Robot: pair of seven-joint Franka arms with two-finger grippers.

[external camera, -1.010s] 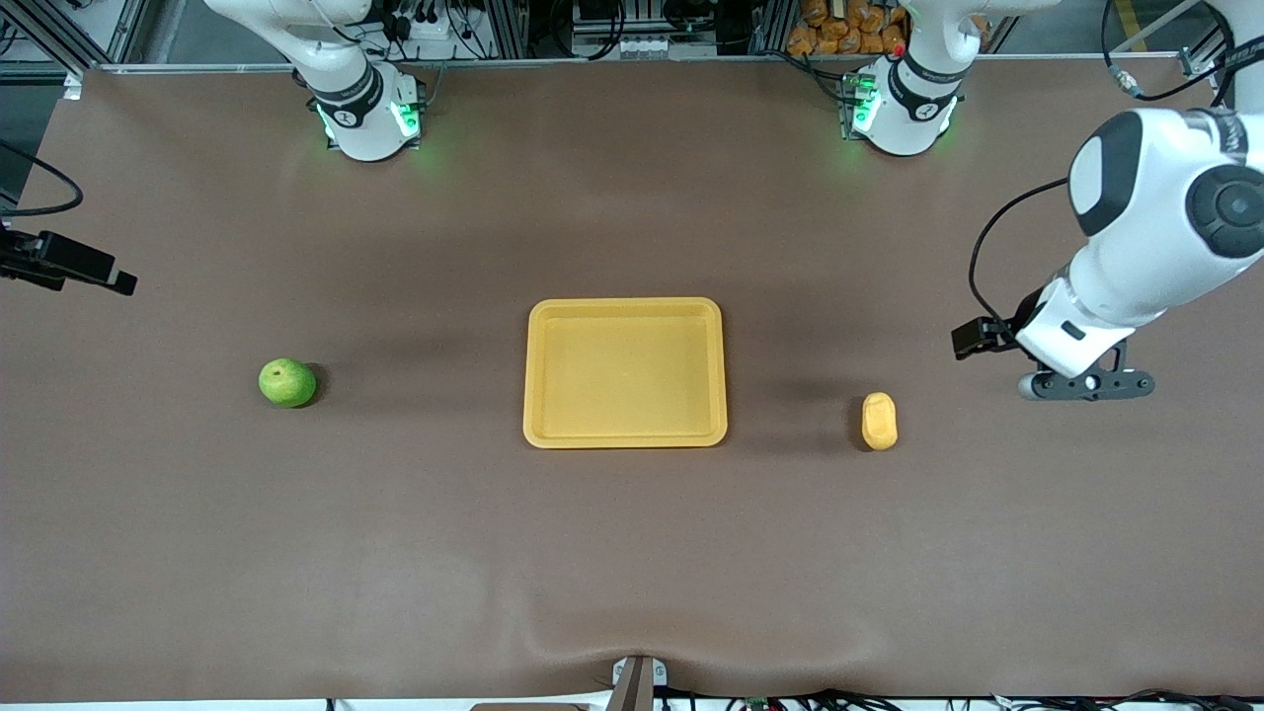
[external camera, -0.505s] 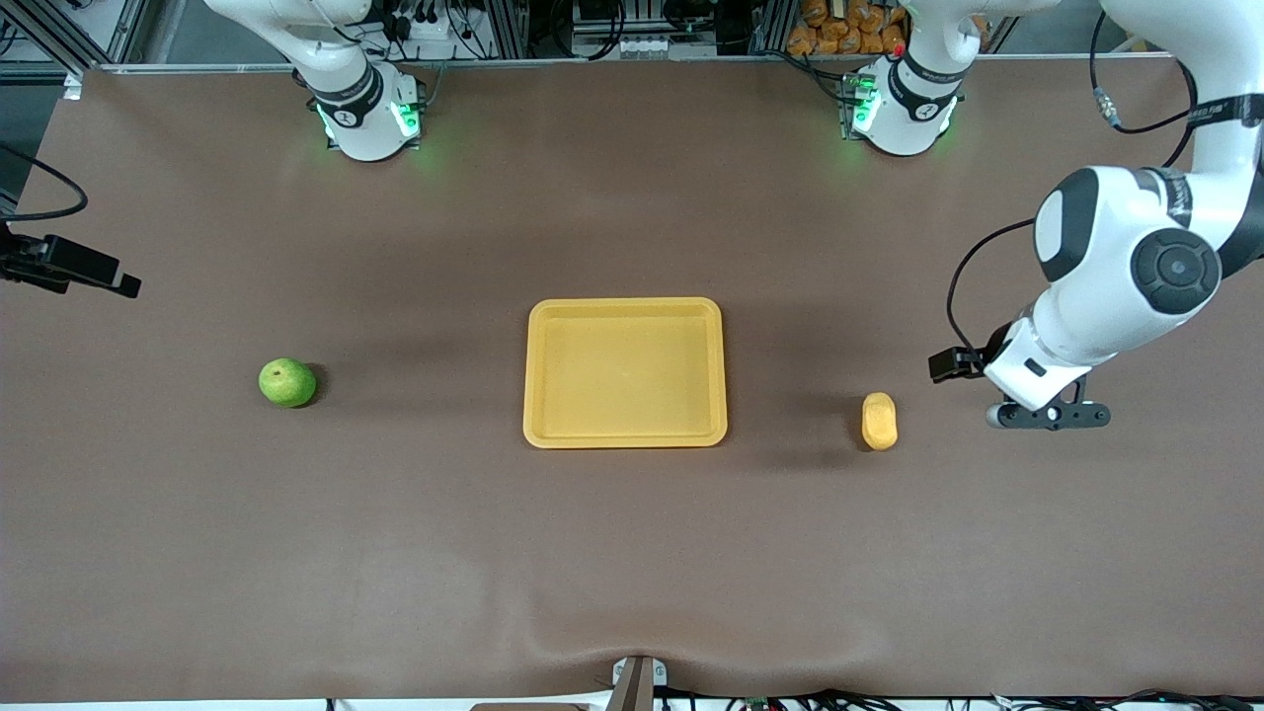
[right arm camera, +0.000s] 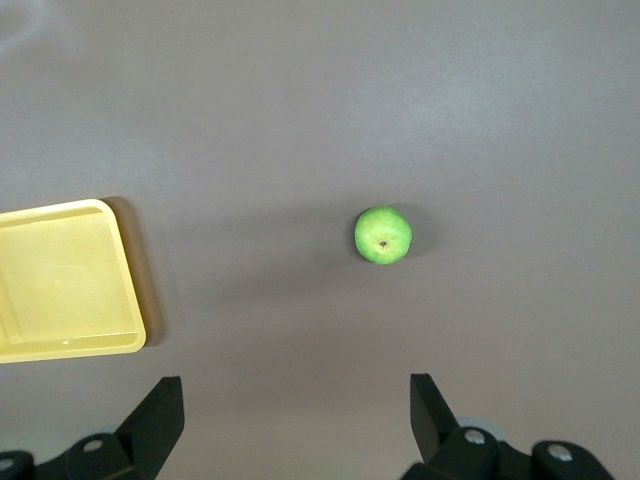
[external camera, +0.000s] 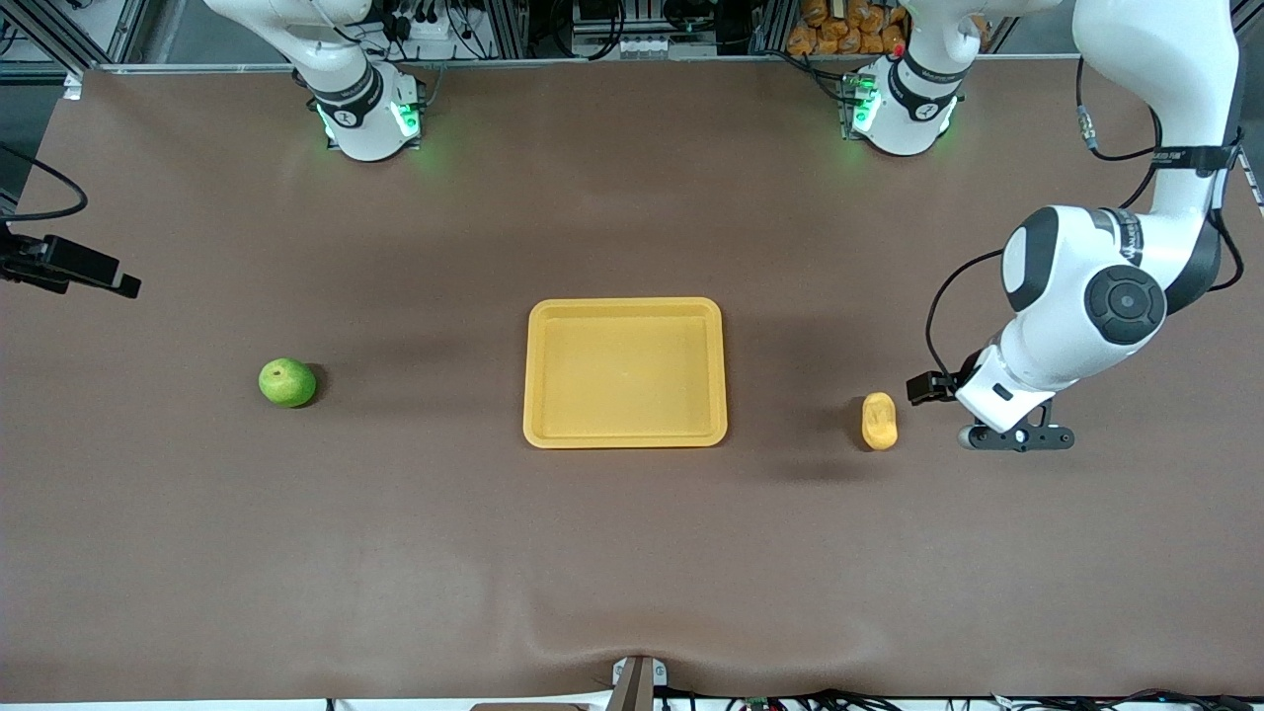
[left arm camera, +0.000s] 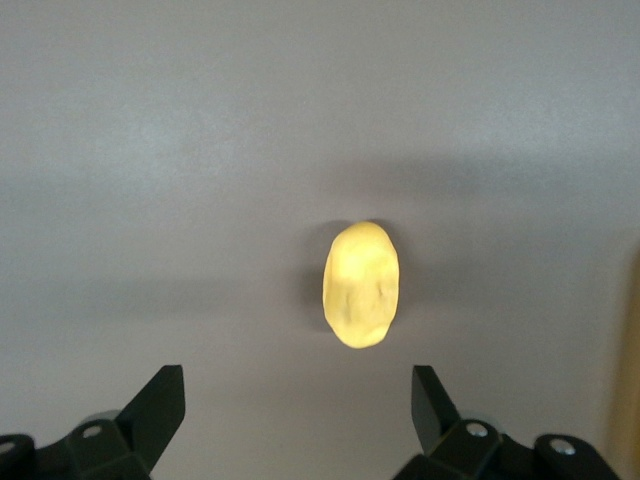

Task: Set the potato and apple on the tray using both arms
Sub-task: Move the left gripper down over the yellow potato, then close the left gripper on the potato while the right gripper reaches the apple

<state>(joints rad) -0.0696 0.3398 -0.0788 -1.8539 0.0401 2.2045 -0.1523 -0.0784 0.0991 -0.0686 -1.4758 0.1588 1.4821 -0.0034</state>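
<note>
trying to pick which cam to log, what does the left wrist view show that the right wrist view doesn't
Only the left wrist view shows the potato, lying alone on the brown table, with the left pincer open just short of it.

Only the right wrist view shows the apple and part of the yellow tray, empty where visible, with the right pincer open and well clear of the apple.

Both show the same brown tabletop and a pair of black fingertips spread wide, holding nothing.
</note>
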